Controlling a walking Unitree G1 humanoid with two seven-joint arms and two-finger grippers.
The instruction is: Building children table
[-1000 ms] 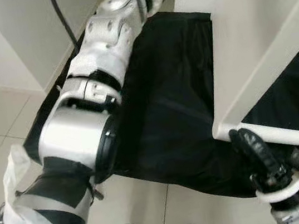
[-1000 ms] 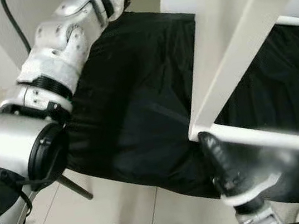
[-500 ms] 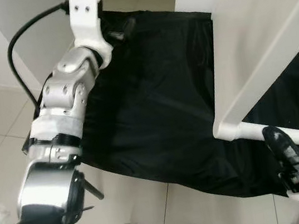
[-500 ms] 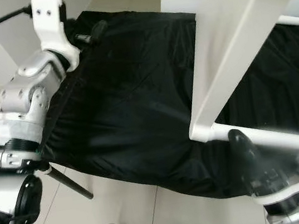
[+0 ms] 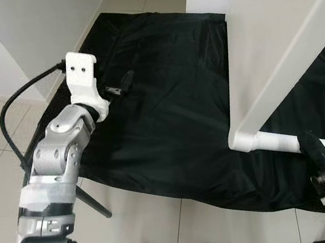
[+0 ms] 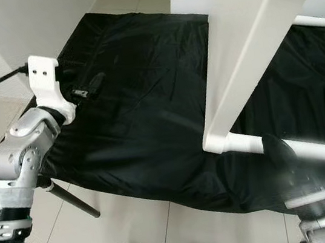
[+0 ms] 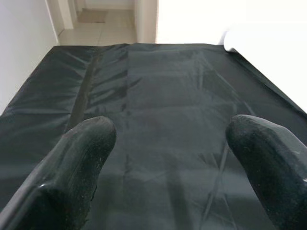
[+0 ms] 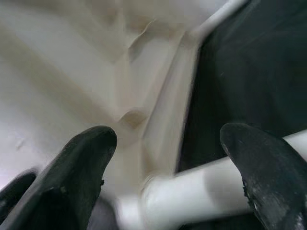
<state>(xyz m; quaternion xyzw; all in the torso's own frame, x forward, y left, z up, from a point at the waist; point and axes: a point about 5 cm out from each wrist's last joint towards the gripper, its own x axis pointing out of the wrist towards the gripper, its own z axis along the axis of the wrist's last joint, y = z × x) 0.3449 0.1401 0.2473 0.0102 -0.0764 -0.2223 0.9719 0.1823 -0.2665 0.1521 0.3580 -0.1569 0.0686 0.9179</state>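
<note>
Left gripper [image 7: 168, 158] jaws apart; right gripper [image 8: 168, 167] likewise

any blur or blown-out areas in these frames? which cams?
Right wrist view: motion-smeared, the white table frame soft and streaky. Left wrist view: black cloth sharp, the white panel at the upper right overexposed, near fingers slightly soft. Right eye view: right gripper blurred, with a hazy smear over the white tube. Left eye view: mostly crisp, with sheen on the cloth.

open black cloth [image 5: 168, 120] ahead of left tool [image 7: 168, 163], white table frame [image 5: 274, 50] and tube [image 5: 288, 142] blocking the right
</note>
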